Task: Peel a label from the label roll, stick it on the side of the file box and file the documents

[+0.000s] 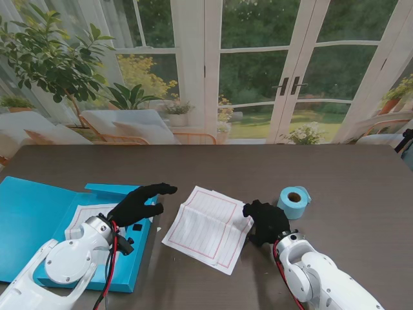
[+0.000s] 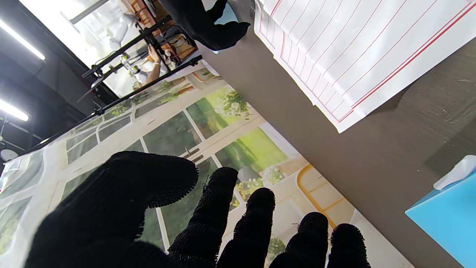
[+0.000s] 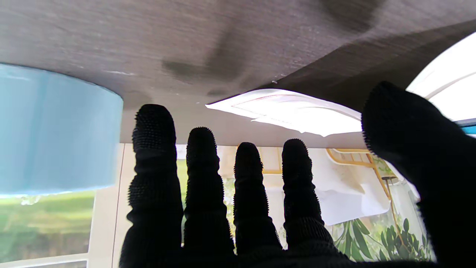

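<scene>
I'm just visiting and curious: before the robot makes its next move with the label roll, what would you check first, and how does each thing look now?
1. Left hand holds nothing: ok, fingers apart.
2. Right hand free: ok, open in its wrist view.
3. Label roll beside right hand: ok, upright.
4. Blue file box lying open: ok.
5. Documents flat on table: ok.
6. Label already stuck on box: cannot tell.

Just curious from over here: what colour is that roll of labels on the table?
Light blue. The label roll shows best in the stand's view.
</scene>
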Controlling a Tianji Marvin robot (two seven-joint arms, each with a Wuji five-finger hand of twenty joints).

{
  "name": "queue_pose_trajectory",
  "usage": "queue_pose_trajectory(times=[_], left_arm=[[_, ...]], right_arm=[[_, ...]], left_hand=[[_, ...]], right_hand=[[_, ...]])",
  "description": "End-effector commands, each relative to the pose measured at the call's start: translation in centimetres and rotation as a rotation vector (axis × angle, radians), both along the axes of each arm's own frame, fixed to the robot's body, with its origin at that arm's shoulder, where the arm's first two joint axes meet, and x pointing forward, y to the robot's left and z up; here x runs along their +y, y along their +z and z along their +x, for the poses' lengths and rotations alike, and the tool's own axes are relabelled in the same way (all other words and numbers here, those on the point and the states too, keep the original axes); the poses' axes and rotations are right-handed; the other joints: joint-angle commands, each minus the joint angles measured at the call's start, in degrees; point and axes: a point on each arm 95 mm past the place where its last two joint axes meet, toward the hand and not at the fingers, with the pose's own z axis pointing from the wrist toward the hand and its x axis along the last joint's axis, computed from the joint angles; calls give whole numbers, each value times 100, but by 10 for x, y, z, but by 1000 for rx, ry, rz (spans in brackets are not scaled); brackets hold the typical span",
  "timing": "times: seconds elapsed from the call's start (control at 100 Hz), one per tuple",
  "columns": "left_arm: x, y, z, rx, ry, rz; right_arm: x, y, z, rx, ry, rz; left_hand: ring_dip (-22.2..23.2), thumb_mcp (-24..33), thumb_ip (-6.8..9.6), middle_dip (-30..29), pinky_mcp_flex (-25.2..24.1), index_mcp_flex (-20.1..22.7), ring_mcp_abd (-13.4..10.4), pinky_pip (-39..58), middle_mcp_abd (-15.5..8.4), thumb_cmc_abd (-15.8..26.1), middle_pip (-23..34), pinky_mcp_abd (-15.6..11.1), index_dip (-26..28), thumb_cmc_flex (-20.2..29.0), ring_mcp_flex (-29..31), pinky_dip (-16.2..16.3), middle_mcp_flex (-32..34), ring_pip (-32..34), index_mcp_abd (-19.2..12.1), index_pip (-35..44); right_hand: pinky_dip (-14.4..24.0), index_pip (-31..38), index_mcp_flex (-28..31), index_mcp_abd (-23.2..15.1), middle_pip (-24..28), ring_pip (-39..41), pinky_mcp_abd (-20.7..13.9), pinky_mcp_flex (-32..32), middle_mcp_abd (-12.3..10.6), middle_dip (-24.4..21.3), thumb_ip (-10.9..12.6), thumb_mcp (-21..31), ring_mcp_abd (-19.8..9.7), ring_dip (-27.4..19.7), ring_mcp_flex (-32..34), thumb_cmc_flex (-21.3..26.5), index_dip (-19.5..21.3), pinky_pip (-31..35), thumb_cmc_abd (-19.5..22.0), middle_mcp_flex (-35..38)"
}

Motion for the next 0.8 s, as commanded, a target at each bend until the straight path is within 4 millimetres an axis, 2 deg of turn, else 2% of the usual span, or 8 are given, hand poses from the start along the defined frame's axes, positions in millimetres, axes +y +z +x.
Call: queue_pose_trajectory(times=[0.0, 0.34, 0.55, 0.79], left_arm=[[-2, 0, -3, 11, -14, 2], [-2, 1, -6, 15, -6, -3], [-1, 1, -7, 16, -4, -5], [-1, 2, -10, 23, -3, -11]], right_arm=[[2, -5, -1, 18, -2, -6], [5, -12, 1, 33, -36, -3], [9, -14, -3, 45, -56, 21], [10, -20, -6, 69, -77, 43]], left_hand=[[-47, -97, -250, 14, -142, -12, -35, -160, -44, 133, -32, -223, 34, -188, -44, -79, -33, -55, -44, -67], [-50, -113, -271, 11, -150, -9, -24, -161, -24, 175, -33, -222, 34, -198, -47, -82, -28, -58, -45, -73], [-50, -133, -296, 10, -149, -1, -29, -161, -20, 216, -34, -222, 36, -210, -39, -83, -32, -55, -43, -72], [-55, -164, -340, 7, -167, -8, -32, -171, -6, 292, -35, -232, 34, -226, -47, -91, -31, -60, -48, -80]], right_hand=[[-73, 59, 127, -105, 128, 56, -60, -2800, -19, 59, -114, 202, 5, 52, 85, 123, 68, 197, -362, 136], [-127, 39, 250, -146, 144, 63, -44, -2801, -10, 29, -125, 246, 12, 35, 151, 124, 91, 231, -341, 248], [-151, -32, 201, -103, 144, 75, -29, -2808, 28, 18, -111, 158, 34, 40, 163, -23, 78, 238, -123, 276], [-157, -98, 221, -195, 146, 94, -31, -2820, 73, 13, -9, 19, 42, 51, 161, -81, 61, 243, 693, 293]])
